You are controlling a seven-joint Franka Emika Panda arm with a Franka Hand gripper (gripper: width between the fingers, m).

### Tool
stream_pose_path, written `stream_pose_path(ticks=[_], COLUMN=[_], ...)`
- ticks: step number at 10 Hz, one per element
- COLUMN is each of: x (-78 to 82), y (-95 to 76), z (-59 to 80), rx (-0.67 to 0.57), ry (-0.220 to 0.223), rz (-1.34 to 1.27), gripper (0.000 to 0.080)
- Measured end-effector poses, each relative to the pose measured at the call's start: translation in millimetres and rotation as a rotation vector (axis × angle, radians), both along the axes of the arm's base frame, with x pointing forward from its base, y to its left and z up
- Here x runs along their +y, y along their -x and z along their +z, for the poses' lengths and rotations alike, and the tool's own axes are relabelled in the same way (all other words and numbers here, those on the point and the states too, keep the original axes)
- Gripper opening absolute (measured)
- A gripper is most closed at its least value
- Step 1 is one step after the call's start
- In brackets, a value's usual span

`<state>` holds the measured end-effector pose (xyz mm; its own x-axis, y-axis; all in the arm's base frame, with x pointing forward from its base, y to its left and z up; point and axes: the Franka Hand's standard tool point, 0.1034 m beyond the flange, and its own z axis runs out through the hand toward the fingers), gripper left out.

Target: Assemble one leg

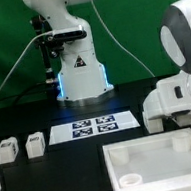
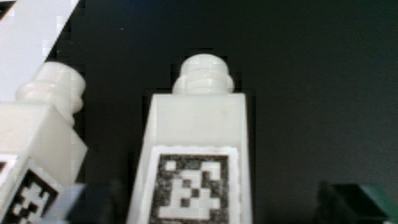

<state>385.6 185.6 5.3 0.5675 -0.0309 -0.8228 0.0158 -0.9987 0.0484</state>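
Observation:
In the wrist view a white leg (image 2: 196,130) with a rounded peg end and a black-and-white tag stands between my gripper's (image 2: 222,205) dark fingers (image 2: 356,200). The jaws are open, with a gap on each side of the leg. A second leg (image 2: 45,130) lies right beside it. In the exterior view my arm's white hand (image 1: 173,98) is low at the right, and it hides its fingers and most of these two legs. Two more legs (image 1: 6,150) (image 1: 34,145) stand on the table at the exterior view's left.
The large white square tray-like piece (image 1: 161,160) with corner sockets lies at the front right. The marker board (image 1: 94,126) lies mid-table before the robot base (image 1: 80,76). The table is black, with a green backdrop behind.

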Motion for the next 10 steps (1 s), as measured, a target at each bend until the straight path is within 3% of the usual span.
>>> stream_pose_path(ticks=[1,2,8,9,10], x=[0.0,-0.1,-0.5,-4.0,-7.2], y=[0.1,0.1,-0.7,-14.0,-31.7], z=[-0.1,0.0,0.7,12.7,36.7], rx=[0.000,0.000,-0.002,-0.038,-0.114], ry=[0.000,0.000,-0.001,-0.020,-0.036], rz=[0.000,0.000,0.000,-0.002,-0.001], gripper=[0.0452,0.0288,0.0292,0.0293,0.0293])
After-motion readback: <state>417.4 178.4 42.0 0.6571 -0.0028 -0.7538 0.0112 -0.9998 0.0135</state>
